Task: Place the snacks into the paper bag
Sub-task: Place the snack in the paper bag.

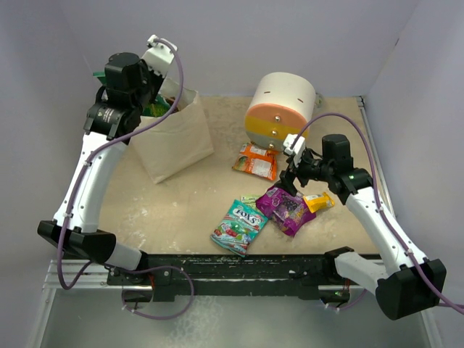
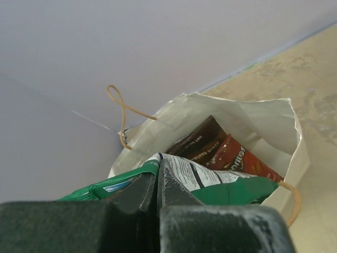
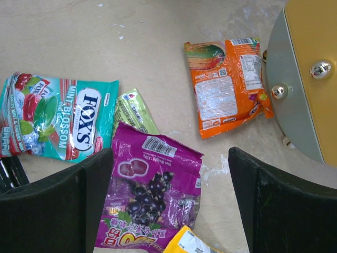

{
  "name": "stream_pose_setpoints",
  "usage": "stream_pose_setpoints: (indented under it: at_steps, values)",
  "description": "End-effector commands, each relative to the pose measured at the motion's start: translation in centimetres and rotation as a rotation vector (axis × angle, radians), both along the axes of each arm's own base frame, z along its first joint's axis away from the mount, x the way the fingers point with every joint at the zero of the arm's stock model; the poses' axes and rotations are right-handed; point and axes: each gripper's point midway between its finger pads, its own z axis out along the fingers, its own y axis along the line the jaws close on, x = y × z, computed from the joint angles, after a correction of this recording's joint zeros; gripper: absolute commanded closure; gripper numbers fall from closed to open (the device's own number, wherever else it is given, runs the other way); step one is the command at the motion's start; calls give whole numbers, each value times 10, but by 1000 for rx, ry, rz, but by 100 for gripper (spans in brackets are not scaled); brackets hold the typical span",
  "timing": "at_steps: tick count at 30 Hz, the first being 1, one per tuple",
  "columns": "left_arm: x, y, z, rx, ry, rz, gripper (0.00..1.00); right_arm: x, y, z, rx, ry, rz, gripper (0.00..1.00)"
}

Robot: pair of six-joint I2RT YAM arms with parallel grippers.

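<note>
Left tool [image 2: 157, 211] is clamping green-white packet [image 2: 210, 184] over paper bag [image 2: 253, 121] mouth, ready to drop onto brown chip bag [image 2: 210, 145]; right tool [image 3: 171, 182], far from bag, is hovering spread above purple packet [image 3: 150, 195]

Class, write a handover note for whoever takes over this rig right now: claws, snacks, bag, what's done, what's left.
Left claw: shut on the green-white packet, at the paper bag mouth.
Right claw: open, above the purple packet.
Done: brown packet in the bag.
Left: drop the green-white packet in; then bag the purple packet, teal candy packet, orange packet, yellow packet and pale-green packet.
</note>
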Motion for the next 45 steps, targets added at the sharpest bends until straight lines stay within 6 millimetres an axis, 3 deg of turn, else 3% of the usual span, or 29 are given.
stream_pose_setpoints:
  at_steps: [1, 13, 18, 26, 33, 39, 45]
  values:
    - [-18, -11, 16, -100, -8, -38, 100, 3, 2, 6, 15, -34, 17, 9]
    - [-38, -41, -13, -273, 116, -131, 100, 3, 0, 7, 22, -40, 10, 9]
    - [-39, -49, -27, -321, 154, -151, 100, 4, -1, 5, 17, -34, 5, 9]
    - [-39, -54, -34, -360, 150, -164, 89, 5, -2, 3, 15, -28, 2, 9]
    - [-33, -59, -47, -361, 115, -196, 89, 5, -3, 3, 14, -28, -1, 9]
    - [-41, -55, -34, -312, 40, -225, 82, 5, -3, 3, 18, -28, -2, 9]
    - [-58, -34, -13, -229, -55, -193, 74, 5, -3, 3, 17, -31, -2, 9]
